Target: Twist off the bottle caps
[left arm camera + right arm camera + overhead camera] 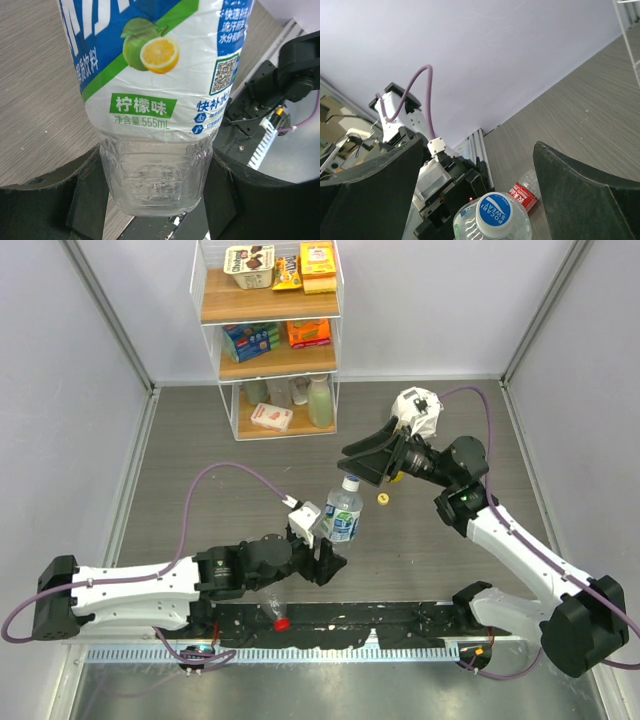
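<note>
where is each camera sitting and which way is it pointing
Top external: above and behind the bases, looking down on the table; left arm and right arm show.
Left wrist: on the left arm, facing the blue-label bottle; left claw clamps its base.
Right wrist: above the bottle's cap, looking obliquely down past its open right claw.
Both wrist views share that bottle.

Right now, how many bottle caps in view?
3. White cap on the blue-label bottle in the left jaws; yellow cap loose beside it; red cap by the arm bases. Others may be hidden.
</note>
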Robot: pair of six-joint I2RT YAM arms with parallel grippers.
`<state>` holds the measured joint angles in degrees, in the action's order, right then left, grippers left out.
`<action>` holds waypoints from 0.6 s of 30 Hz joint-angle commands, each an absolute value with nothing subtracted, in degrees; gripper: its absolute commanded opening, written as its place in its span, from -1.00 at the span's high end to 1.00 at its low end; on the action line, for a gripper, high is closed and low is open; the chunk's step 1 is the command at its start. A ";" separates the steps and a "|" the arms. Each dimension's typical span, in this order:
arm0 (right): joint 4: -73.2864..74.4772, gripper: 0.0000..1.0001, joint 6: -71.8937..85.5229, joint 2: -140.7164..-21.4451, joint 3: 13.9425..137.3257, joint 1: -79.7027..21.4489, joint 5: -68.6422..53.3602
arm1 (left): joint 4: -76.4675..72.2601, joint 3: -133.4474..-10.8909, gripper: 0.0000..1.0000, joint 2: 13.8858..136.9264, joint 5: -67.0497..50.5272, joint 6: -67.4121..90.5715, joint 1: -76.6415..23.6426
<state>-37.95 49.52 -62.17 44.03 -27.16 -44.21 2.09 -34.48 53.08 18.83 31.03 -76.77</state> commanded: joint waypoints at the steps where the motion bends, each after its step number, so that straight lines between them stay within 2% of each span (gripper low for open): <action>1: -23.14 -0.89 42.46 -59.85 49.47 -26.98 -37.63 | 4.21 -37.18 1.00 53.79 23.90 31.64 -76.90; 7: -0.99 -0.89 35.43 -60.90 58.52 -28.03 -24.71 | 10.36 -41.39 1.00 57.82 32.15 33.13 -76.91; 10: 9.20 -0.89 32.09 -62.14 62.05 -30.67 -13.06 | 16.94 -44.81 1.00 61.51 39.88 35.85 -76.99; 18: 14.15 -0.89 30.23 -65.91 66.27 -39.64 -0.36 | 25.92 -54.31 1.00 71.36 49.30 38.76 -76.99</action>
<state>10.11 32.73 -64.25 63.48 -37.17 -9.50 21.26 -49.74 69.17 41.34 36.34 -76.77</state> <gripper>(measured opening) 0.946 0.662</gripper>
